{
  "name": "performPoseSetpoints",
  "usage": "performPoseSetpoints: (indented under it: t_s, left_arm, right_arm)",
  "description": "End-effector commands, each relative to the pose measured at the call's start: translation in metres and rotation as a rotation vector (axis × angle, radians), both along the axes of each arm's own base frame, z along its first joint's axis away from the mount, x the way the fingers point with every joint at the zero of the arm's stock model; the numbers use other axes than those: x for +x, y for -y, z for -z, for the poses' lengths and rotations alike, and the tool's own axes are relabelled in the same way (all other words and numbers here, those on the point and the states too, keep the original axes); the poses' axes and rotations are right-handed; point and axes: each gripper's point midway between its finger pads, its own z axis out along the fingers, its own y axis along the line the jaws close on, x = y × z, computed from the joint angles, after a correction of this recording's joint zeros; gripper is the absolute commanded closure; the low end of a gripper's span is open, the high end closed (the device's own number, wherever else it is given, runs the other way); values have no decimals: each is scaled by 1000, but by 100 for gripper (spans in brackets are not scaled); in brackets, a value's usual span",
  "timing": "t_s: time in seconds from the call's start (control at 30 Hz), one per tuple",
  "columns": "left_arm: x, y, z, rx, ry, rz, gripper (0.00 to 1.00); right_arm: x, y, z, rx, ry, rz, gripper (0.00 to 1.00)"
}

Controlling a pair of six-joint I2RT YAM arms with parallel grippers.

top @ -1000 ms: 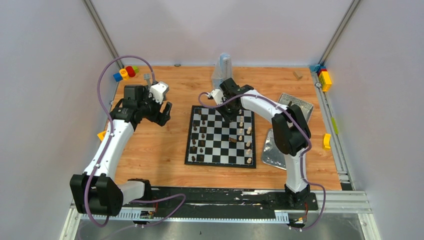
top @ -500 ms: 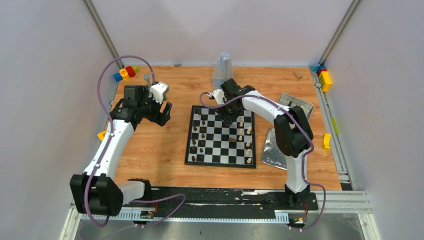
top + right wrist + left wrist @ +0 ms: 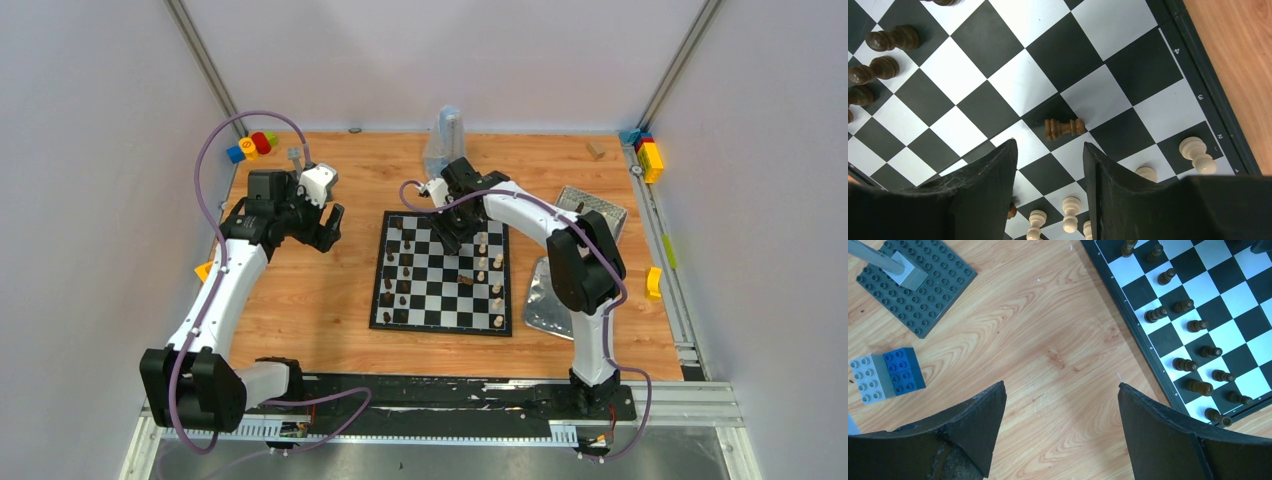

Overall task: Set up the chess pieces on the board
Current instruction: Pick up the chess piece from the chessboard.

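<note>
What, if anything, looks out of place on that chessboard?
One brown piece lies toppled on its side near the middle of the board, straddling squares. The cream pieces and the other dark ones appear to stand upright along the board's two sides.

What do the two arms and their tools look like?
Both arms are alike: the left arm and right arm have white links and black, boxy joints and bases. A purple cable loops along each. The left tool and right tool each have two broad, matt black fingers that taper to the tip.
</note>
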Motion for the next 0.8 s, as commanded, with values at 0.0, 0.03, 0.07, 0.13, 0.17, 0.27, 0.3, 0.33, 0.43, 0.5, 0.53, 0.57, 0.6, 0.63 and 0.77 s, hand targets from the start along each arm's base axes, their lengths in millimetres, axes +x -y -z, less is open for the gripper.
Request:
performPoseSetpoints:
  t_s: [0.0, 0.03, 0.07, 0.13, 0.17, 0.27, 0.3, 0.33, 0.43, 0.5, 0.53, 0.57, 0.6, 0.63, 0.77]
  left_arm:
    - [3, -1, -5, -5, 27, 4, 10]
    - [3, -1, -5, -4, 27, 4, 10]
    - [3, 0, -5, -5, 26, 6, 10]
    - [3, 0, -5, -5, 27, 5, 10]
    - [3, 0, -5, -5, 26, 5, 10]
    - [3, -1, -5, -4, 26, 4, 10]
    - [3, 0, -5, -4, 27, 5, 10]
    - [3, -1, -5, -4, 27, 4, 10]
    - [3, -1, -6, -2, 30, 3, 10]
    - [3, -1, -5, -3, 29, 4, 10]
    - [3, -1, -5, -3, 28, 3, 10]
    - [3, -1, -5, -2, 28, 3, 10]
    - [3, -1, -5, -2, 27, 3, 10]
    - [3, -1, -4, -1, 26, 3, 10]
    - [3, -1, -5, -1, 28, 3, 10]
  right_arm:
    - [9, -13, -11, 58, 9, 22, 49]
    - [8, -13, -10, 56, 5, 22, 49]
    - [8, -13, -8, 55, 1, 22, 50]
    - [7, -12, -6, 51, -7, 22, 50]
    - [7, -13, -6, 54, -7, 20, 51]
    - [7, -13, -3, 52, -15, 19, 52]
    - [6, -13, -1, 49, -20, 19, 52]
    - [7, -13, -1, 49, -22, 19, 53]
    - [8, -14, 1, 46, -22, 18, 54]
    - [10, -14, 0, 46, -19, 18, 55]
    - [10, -15, 0, 45, -18, 18, 55]
    - [12, -15, 0, 46, -16, 19, 55]
    - [13, -16, 0, 46, -14, 19, 56]
    - [13, -16, 0, 45, -13, 19, 56]
    - [17, -18, 3, 40, -12, 22, 59]
